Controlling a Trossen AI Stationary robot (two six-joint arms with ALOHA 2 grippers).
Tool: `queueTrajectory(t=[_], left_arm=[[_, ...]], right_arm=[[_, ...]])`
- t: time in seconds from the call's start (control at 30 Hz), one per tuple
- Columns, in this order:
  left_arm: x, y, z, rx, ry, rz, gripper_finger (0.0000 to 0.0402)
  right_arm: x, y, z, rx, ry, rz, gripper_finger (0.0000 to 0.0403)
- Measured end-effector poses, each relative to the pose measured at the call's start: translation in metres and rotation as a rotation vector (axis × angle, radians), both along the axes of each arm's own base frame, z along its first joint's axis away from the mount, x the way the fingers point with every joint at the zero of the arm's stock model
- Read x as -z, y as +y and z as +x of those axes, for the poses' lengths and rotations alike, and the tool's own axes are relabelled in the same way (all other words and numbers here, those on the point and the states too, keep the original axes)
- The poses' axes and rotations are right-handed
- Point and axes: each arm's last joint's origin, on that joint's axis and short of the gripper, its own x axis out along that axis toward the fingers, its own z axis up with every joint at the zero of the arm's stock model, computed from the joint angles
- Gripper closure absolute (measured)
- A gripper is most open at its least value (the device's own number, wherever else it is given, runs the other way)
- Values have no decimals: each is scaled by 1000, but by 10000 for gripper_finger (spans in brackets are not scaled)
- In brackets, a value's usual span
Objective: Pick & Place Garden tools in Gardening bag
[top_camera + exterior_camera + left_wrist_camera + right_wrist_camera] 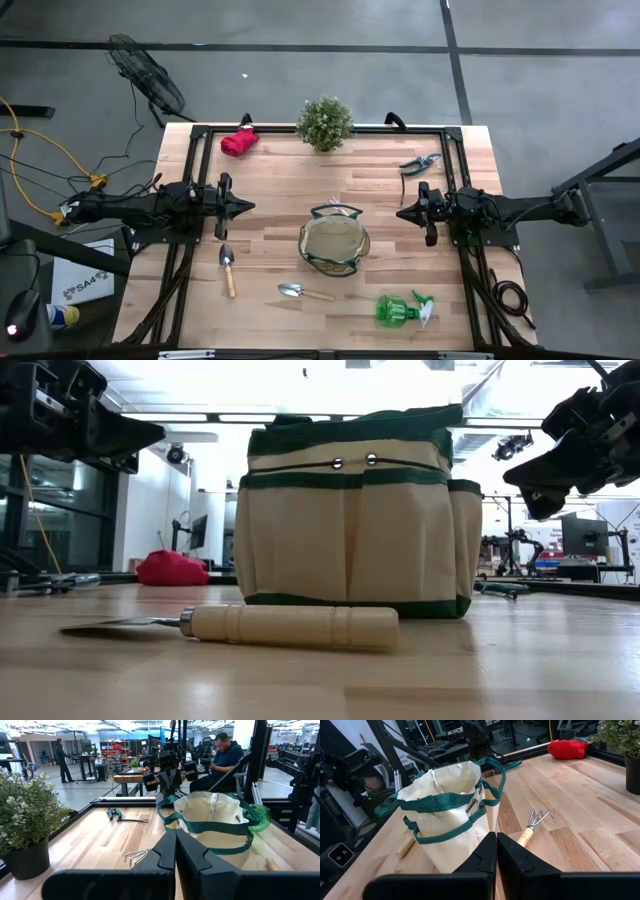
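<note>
The tan gardening bag with green trim [335,243] stands upright and open at the table's middle; it also shows in the low view [350,520]. One trowel [228,268] and another [305,292] lie flat near the front. The green spray bottle [400,310] lies at the front right. The pruning shears [418,163] lie at the far right. The red glove bundle [238,142] lies at the far left. A small hand rake [532,825] lies just beyond the bag. My left gripper [245,207] hovers shut left of the bag. My right gripper [402,212] hovers shut right of it.
A small bushy potted plant [325,122] stands at the table's far edge, in the middle. A black frame [200,135] runs along the table's far and side edges. People show in the room beyond, off the table. Bare wood lies between each gripper and the bag.
</note>
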Motion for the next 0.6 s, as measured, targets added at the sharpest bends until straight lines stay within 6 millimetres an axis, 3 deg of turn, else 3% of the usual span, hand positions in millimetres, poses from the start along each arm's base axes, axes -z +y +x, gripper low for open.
queueTrajectory(t=[0.37, 0.6], left_arm=[[0, 0, 0, 0, 1, 0, 402], [0, 0, 0, 0, 0, 0, 402]], right_arm=[[0, 0, 0, 1, 0, 0, 400], [-1, -3, 0, 89, -8, -29, 400]])
